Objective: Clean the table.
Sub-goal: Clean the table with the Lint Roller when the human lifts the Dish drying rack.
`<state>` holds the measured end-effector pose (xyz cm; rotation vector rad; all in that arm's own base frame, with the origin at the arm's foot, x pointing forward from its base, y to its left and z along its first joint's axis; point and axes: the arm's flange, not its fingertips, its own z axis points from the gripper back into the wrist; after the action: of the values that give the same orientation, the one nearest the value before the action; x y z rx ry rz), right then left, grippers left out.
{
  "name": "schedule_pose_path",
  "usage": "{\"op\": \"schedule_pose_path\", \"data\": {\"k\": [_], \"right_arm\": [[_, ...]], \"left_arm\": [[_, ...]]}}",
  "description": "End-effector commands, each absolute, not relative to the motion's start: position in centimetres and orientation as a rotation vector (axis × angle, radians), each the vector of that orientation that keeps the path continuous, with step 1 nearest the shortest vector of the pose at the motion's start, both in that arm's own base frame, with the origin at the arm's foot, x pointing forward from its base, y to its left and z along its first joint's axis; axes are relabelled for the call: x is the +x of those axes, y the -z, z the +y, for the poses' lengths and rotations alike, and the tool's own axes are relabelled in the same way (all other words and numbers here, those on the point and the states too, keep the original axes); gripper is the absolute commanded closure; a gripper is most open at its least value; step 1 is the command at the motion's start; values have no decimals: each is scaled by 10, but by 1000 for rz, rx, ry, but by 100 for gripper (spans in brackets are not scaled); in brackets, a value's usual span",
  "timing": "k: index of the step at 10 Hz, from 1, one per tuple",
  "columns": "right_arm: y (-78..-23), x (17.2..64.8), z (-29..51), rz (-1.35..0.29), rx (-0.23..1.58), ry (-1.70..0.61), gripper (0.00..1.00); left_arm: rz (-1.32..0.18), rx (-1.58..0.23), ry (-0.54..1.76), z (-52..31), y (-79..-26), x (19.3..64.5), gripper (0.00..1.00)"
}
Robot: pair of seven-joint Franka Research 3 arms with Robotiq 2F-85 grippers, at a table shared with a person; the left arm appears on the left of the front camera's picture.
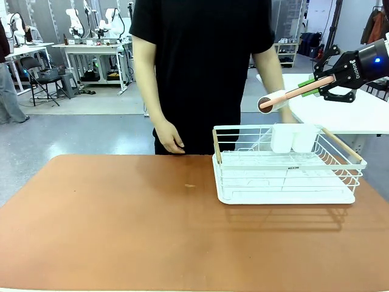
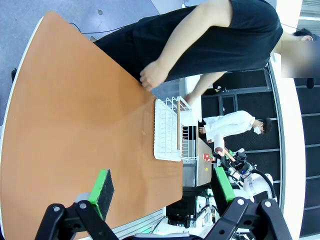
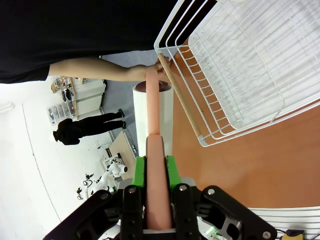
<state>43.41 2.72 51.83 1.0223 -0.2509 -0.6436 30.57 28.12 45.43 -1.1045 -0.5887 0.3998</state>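
Note:
The reddish-brown table (image 1: 121, 231) spreads across the front view; a small pale speck (image 1: 190, 185) lies near its middle. High at the right, my right gripper (image 1: 322, 87) is shut on the pink handle of a lint roller (image 1: 276, 100) whose white roll points toward the person. In the right wrist view the green pads of my right gripper (image 3: 156, 170) clamp the lint roller (image 3: 152, 115), and the person's hand (image 3: 150, 72) is at the rack beyond its far end. My left gripper (image 2: 162, 187) hangs open above the table (image 2: 75, 125) with nothing between its fingers.
A white wire rack (image 1: 285, 176) with wooden side handles stands on the table's right part, holding two white cups (image 1: 293, 138). The person stands at the far edge, one hand (image 1: 170, 137) hanging there. A white table (image 1: 340, 109) lies behind the rack.

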Motion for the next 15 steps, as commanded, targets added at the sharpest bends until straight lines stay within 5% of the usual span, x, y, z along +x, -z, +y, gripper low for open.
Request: {"op": "schedule_pose_path", "data": {"k": [1,15], "right_arm": [[-519,434,28,-251,1023,643,100],[-519,434,28,-251,1023,643,100]], "left_arm": [[-615,-1124,-381,281,-454,303,0],[-615,-1124,-381,281,-454,303,0]]}}
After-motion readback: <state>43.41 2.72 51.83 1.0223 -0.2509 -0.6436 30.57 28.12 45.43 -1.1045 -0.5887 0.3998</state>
